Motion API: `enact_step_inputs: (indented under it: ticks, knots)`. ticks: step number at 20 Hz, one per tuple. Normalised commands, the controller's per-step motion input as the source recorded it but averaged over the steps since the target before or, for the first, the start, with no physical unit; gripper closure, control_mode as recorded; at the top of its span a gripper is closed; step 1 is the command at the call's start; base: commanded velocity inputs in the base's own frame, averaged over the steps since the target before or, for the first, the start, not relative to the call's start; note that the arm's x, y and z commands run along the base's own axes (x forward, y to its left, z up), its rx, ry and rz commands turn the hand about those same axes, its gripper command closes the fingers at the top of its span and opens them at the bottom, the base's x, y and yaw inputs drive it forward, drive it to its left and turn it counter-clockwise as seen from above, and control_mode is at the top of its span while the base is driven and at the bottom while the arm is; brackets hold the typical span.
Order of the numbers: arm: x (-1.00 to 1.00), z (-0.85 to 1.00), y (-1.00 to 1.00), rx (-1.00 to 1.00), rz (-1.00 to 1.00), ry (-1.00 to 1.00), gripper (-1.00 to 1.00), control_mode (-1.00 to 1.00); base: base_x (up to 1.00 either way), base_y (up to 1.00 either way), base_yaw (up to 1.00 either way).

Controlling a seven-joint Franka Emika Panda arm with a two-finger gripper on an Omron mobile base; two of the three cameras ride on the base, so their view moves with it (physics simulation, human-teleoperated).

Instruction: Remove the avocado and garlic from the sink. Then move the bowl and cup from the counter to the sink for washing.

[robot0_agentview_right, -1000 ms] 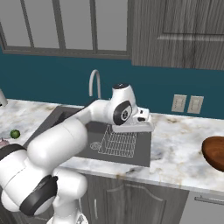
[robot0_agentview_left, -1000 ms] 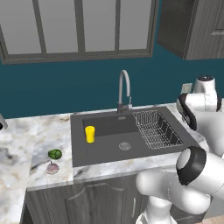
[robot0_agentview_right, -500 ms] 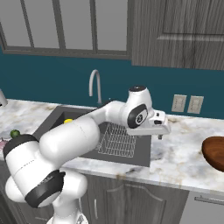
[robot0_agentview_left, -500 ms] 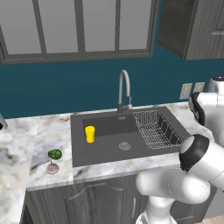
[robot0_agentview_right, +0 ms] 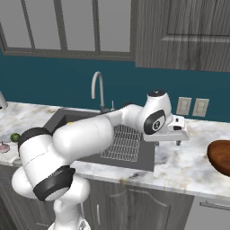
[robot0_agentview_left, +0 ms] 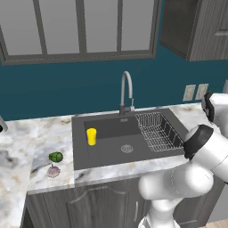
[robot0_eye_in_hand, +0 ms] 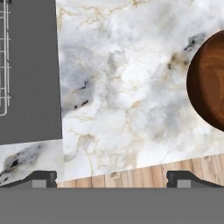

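The yellow cup (robot0_agentview_left: pixel 91 136) stands upright in the left part of the dark sink (robot0_agentview_left: pixel 111 151). On the marble counter left of the sink lie the green avocado (robot0_agentview_left: pixel 55 156) and, just in front of it, the pale garlic (robot0_agentview_left: pixel 53 171). The reddish-brown bowl (robot0_agentview_right: pixel 220 155) sits on the counter far to the right. My gripper (robot0_agentview_right: pixel 173 140) hangs open and empty over the counter between the sink (robot0_agentview_right: pixel 146 152) and the bowl. In the hand view the bowl (robot0_eye_in_hand: pixel 210 83) is at the right edge and the sink (robot0_eye_in_hand: pixel 30 87) at the left, with my gripper (robot0_eye_in_hand: pixel 111 179) open.
A curved steel faucet (robot0_agentview_left: pixel 127 89) rises behind the sink, and a wire rack (robot0_agentview_left: pixel 158 131) fills the basin's right side. Wall outlets (robot0_agentview_right: pixel 192 107) sit on the blue backsplash behind the gripper. The counter's front edge and wood floor (robot0_eye_in_hand: pixel 131 177) show below the hand.
The arm has swung to the right, from above the wire rack to above the counter right of the sink. The gripper stays open and empty.
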Motion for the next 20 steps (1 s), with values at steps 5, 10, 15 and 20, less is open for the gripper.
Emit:
enact_step_inputs:
  ticks: [5, 10, 15, 20]
  knots:
    - [0.00, 0.00, -0.44, 0.00, 0.00, 0.00, -1.00, -1.00, 0.00, 0.00, 0.00]
    - [0.04, -0.01, -0.40, 0.00, 0.00, 0.00, -1.00, -1.00, 0.00, 0.00, 0.00]
    - [0.09, -0.03, -0.39, 0.00, 0.00, 0.00, -1.00, -1.00, 0.00, 0.00, 0.00]
    - [0.13, -0.09, -0.35, 0.00, 0.00, 0.00, -1.00, -1.00, 0.00, 0.00, 0.00]
